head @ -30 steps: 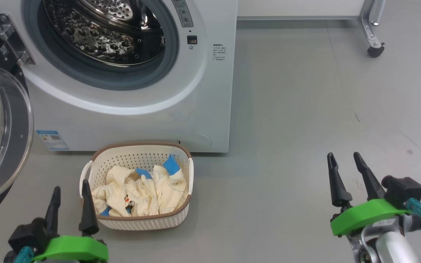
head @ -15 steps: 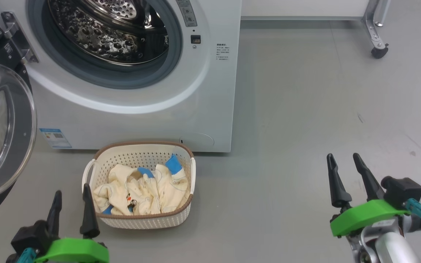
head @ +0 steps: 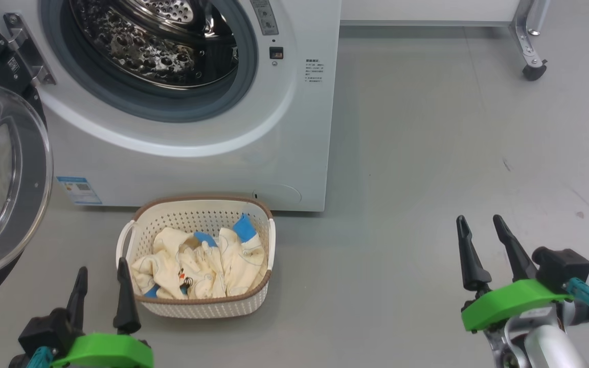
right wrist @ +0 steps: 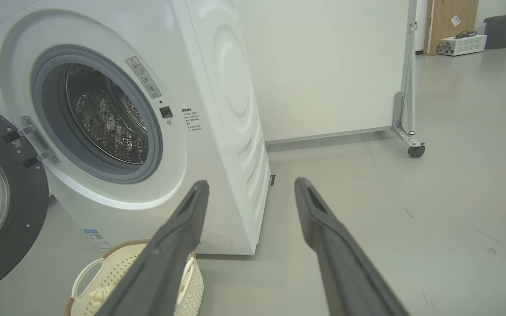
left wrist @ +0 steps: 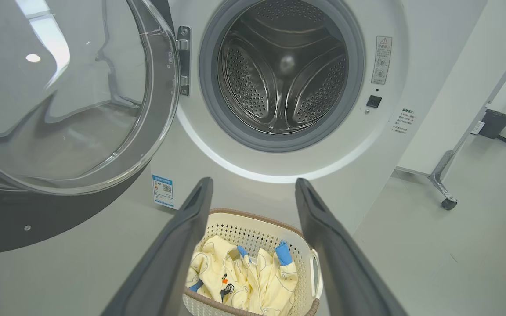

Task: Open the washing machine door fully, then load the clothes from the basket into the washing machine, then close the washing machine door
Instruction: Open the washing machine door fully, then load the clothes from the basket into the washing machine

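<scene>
The white washing machine (head: 294,128) stands ahead with its steel drum (head: 156,46) exposed. Its door (head: 3,179) hangs swung open to the left, glass bowl facing me; the left wrist view has the door (left wrist: 59,109) at its upper left. On the floor before the machine sits the cream basket (head: 198,301), holding cream-yellow clothes (head: 197,263) with blue cuffs. My left gripper (head: 101,267) hovers open just left of the basket's near corner, empty. My right gripper (head: 480,223) is open and empty over bare floor far to the right. The clothes (left wrist: 244,278) lie between the left fingers' line of sight.
Grey floor (head: 427,153) stretches right of the machine. A white panel on a wheeled metal leg (head: 529,46) stands at the back right, its caster (right wrist: 414,150) on the floor. A bin and a box sit far off in the right wrist view.
The head camera has shifted slightly, so machine and basket sit a little further right in the picture. Both grippers keep their place and stay open.
</scene>
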